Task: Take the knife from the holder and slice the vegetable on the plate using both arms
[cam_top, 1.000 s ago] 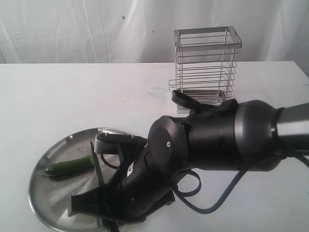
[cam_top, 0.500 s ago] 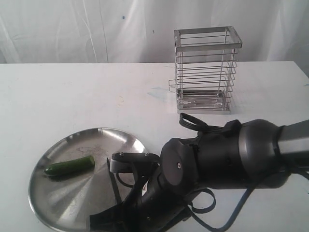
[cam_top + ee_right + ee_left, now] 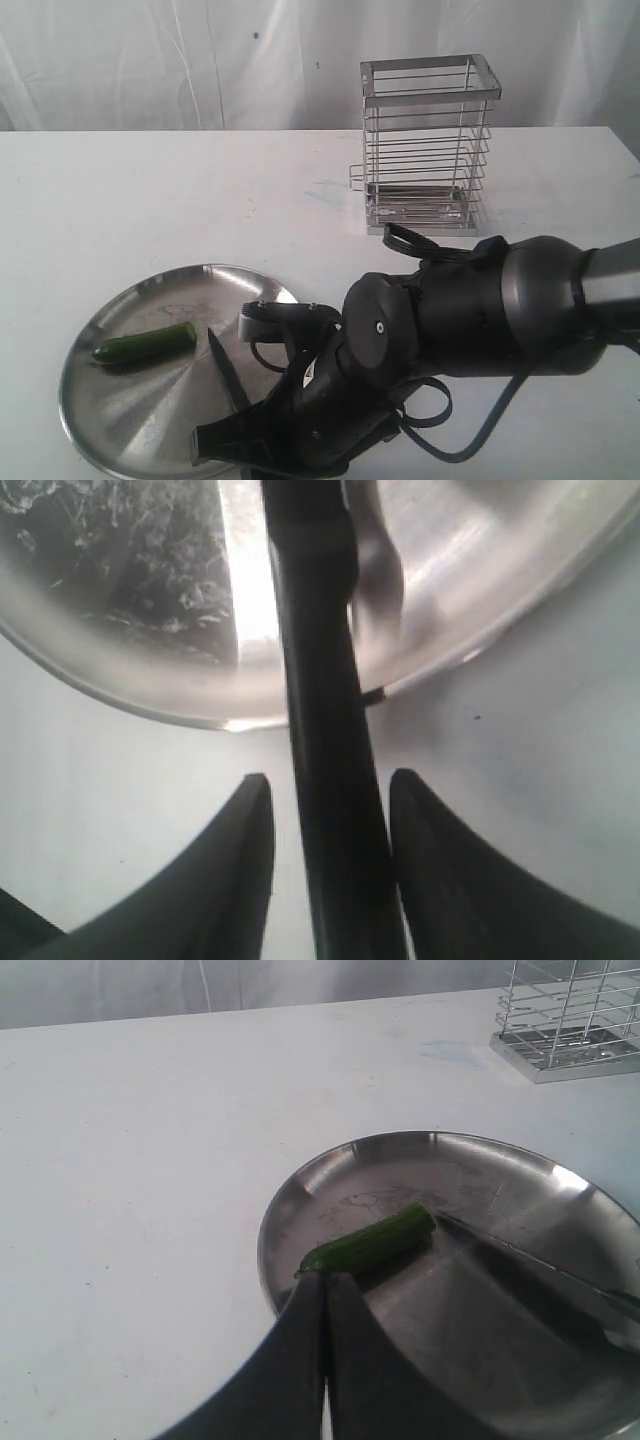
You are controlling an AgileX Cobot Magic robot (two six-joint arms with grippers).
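Observation:
The dark green vegetable (image 3: 145,343) lies on the left part of the steel plate (image 3: 110,440). The knife (image 3: 228,368) rests its black blade on the plate just right of the vegetable. Its handle (image 3: 325,780) runs between the fingers of my right gripper (image 3: 329,778). That gripper is open, with a clear gap on one side of the handle. My left gripper (image 3: 325,1278) is shut on nothing, its tips held well above the table. The exterior view does not show the left gripper. The wire holder (image 3: 428,140) stands empty at the back.
My right arm's bulky body (image 3: 470,310) fills the front right of the table, with a cable loop (image 3: 440,420) hanging below it. The plate's rim (image 3: 150,695) sits just ahead of the right fingers. White table (image 3: 150,200) lies between plate and holder.
My right arm has shifted right along the plate's front edge with the knife. The blade now leans across the plate, and the right jaws have widened round the handle. The vegetable stayed put.

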